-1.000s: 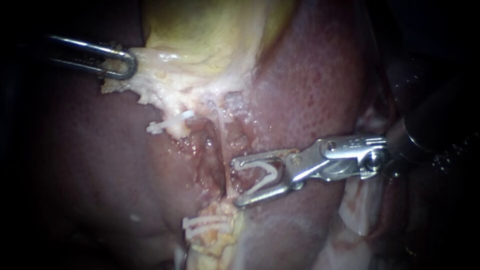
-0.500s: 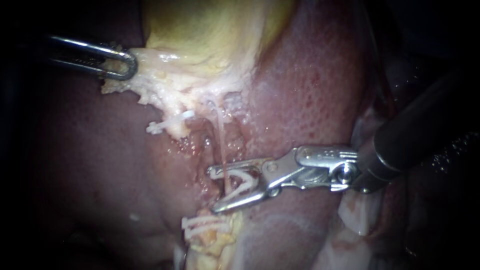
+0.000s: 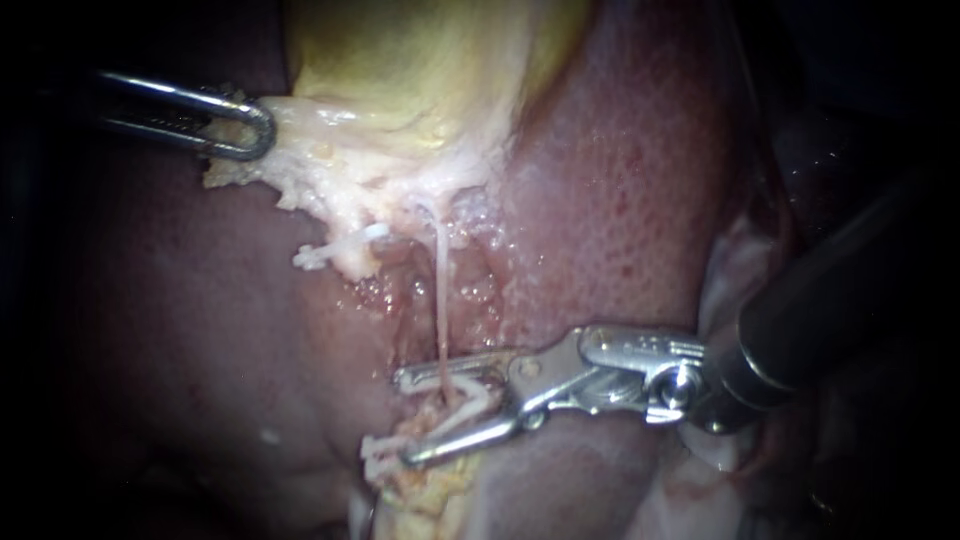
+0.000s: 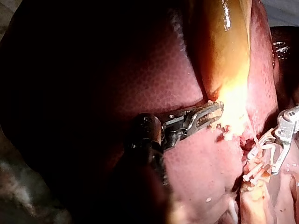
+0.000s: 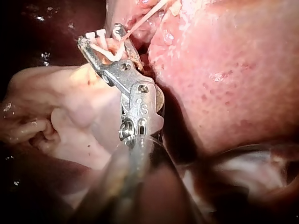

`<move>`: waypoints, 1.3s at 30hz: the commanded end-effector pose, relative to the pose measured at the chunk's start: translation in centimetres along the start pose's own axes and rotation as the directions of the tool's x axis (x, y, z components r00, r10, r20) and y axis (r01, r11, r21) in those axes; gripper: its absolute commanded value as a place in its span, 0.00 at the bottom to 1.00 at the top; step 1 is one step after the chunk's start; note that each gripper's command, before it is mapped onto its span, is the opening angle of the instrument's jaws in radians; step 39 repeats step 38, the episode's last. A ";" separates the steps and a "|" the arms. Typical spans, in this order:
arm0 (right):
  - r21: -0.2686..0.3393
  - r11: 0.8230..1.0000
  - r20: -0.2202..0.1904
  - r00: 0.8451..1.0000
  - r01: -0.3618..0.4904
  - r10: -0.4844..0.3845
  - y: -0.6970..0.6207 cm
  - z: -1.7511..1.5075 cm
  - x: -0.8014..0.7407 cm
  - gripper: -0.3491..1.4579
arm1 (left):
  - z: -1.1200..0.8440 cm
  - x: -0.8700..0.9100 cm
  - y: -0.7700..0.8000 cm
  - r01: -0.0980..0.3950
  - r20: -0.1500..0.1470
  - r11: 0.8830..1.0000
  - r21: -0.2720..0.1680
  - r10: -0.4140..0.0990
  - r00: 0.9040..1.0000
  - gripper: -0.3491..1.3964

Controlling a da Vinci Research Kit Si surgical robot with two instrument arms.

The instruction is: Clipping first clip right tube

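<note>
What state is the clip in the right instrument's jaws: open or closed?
Open: the clip spreads its two legs in a V astride the tube.

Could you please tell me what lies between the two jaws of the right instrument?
The right instrument holds an open white clip there, and the thin pale tube runs through the clip's V; the endoscope view shows it best.

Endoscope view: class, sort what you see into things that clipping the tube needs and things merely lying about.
In the job:
right instrument
open clip that it carries
thin tube
left instrument, gripping the gallbladder

Lying about:
liver
upper clip on the pale stump
lower clips
</note>
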 end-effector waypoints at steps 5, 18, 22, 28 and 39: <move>0.004 1.000 -0.002 1.000 -0.021 0.021 -0.03 -0.02 0.10 0.41 | 0.00 0.00 0.00 0.000 0.000 1.000 0.000 0.000 1.000 0.00; 0.009 0.989 -0.009 0.989 -0.148 0.148 -0.06 -0.11 0.17 0.01 | 0.00 0.00 0.00 0.000 0.000 1.000 0.000 0.000 1.000 0.00; 0.010 0.985 -0.010 0.985 -0.171 0.172 -0.07 -0.13 0.16 0.00 | 0.00 0.00 0.00 0.000 0.000 1.000 0.000 0.000 1.000 0.00; 0.012 0.985 -0.012 0.985 -0.171 0.171 -0.06 -0.15 0.15 0.00 | 0.00 0.00 -0.01 0.000 0.000 1.000 0.000 0.000 1.000 0.00; 0.012 0.985 -0.012 0.985 -0.170 0.170 -0.04 -0.14 0.13 0.00 | 0.01 0.00 -0.01 0.000 0.000 1.000 0.000 0.000 1.000 0.00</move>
